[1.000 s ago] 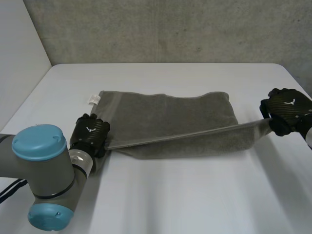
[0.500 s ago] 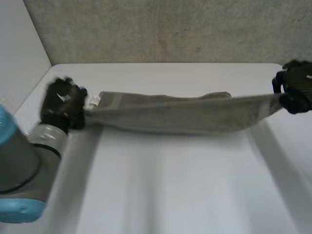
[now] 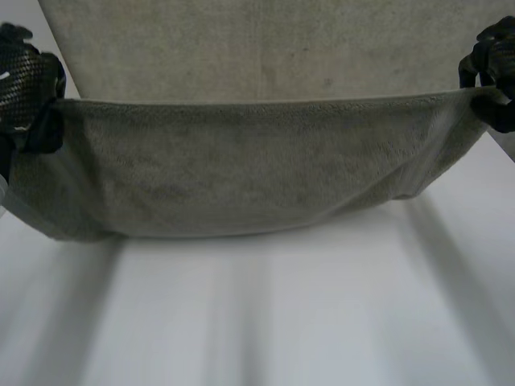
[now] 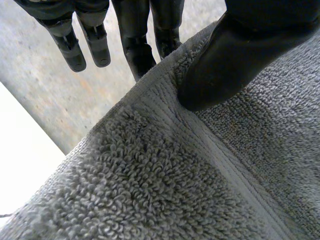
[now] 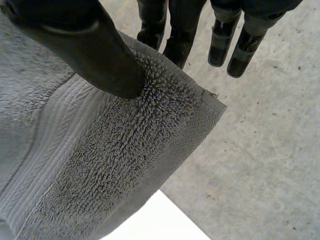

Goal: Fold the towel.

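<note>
**Towel held spread between both hands above the worktop**

The grey towel (image 3: 241, 169) hangs as a broad sheet, its upper edge stretched taut from hand to hand in front of the concrete wall (image 3: 257, 48). Its lower edge sags toward the white worktop (image 3: 282, 322); contact cannot be confirmed.

The left hand (image 3: 24, 84) is clamped on the upper edge at the towel's left end. Its thumb (image 4: 235, 55) presses the pile against fingers (image 4: 137, 50) behind the hem.

The right hand (image 3: 492, 68) pinches the upper right corner, thumb on the front face, some fingers behind the cloth.
</note>
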Robot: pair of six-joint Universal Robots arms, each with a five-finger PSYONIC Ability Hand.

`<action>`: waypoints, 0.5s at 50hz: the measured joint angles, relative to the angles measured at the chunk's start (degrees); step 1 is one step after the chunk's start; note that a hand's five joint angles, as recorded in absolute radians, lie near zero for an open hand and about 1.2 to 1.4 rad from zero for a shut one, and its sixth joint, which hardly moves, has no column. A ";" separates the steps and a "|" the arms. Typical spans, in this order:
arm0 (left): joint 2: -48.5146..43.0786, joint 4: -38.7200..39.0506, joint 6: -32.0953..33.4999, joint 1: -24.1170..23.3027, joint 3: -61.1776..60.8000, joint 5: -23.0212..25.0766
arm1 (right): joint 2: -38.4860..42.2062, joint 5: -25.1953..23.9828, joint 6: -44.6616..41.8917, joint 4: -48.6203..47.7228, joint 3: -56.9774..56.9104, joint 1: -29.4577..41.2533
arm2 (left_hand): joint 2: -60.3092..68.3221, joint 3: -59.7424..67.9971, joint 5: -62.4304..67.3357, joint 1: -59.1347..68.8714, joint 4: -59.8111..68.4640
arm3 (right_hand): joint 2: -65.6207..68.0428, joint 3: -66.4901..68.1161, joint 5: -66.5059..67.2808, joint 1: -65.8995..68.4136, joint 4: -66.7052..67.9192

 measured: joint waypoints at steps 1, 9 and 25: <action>-0.22 0.05 -0.01 0.18 -0.22 0.04 | 0.12 -0.02 -0.02 -0.01 0.10 0.00 | 0.00 0.00 0.00 0.01 0.00 | 0.00 0.00 0.00 0.00 0.00; -7.68 0.87 0.05 1.35 0.16 0.76 | 4.69 -0.10 -0.52 -0.85 -0.05 0.21 | 0.00 0.00 0.00 0.03 0.00 | 0.00 0.00 0.00 0.00 0.00; -36.72 7.02 -0.13 -0.05 27.67 0.60 | 34.74 13.01 -2.01 -0.95 -29.79 12.06 | 0.00 0.00 0.01 0.24 0.00 | 0.04 0.00 0.01 0.00 0.00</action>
